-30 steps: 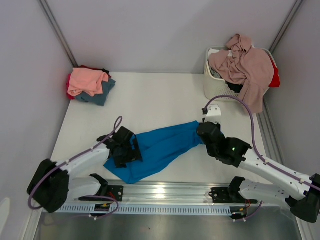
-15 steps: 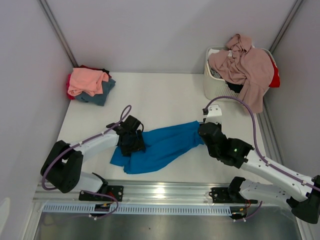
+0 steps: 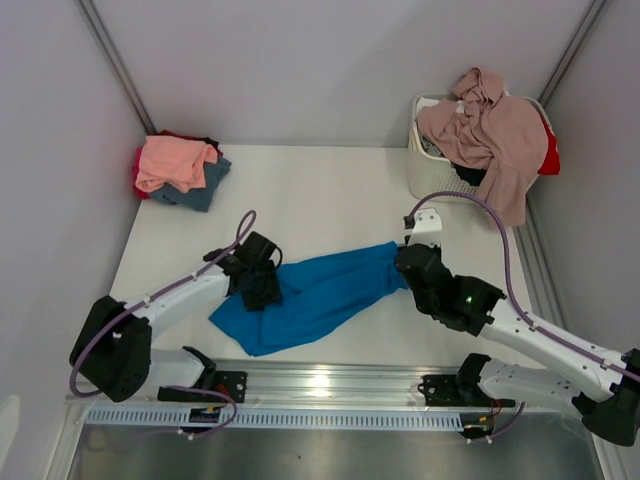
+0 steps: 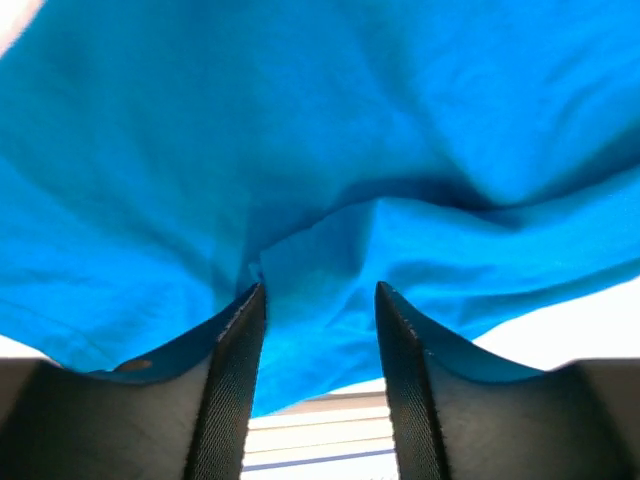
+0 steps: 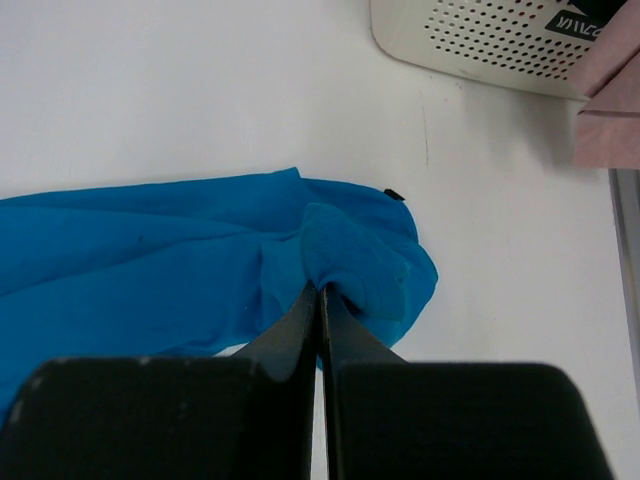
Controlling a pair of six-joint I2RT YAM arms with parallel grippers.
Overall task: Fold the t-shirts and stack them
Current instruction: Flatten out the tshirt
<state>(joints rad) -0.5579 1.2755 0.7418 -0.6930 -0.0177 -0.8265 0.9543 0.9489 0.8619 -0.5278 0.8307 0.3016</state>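
Two grippers work the bright blue t-shirt [image 3: 315,295], which lies crumpled on the near middle of the table [image 3: 330,190]. My right gripper [image 5: 320,290] is clenched on its right end. My left gripper [image 4: 320,292] straddles a fold, jaws apart, not pinching. I judge this the spreading step: next I need a firm left pinch, then a pull flat.

I've got the overhead looking down across the whole surface [image 3: 330,190]; both wrist cameras press close on the blue t-shirt [image 3: 320,295], shared by all three.
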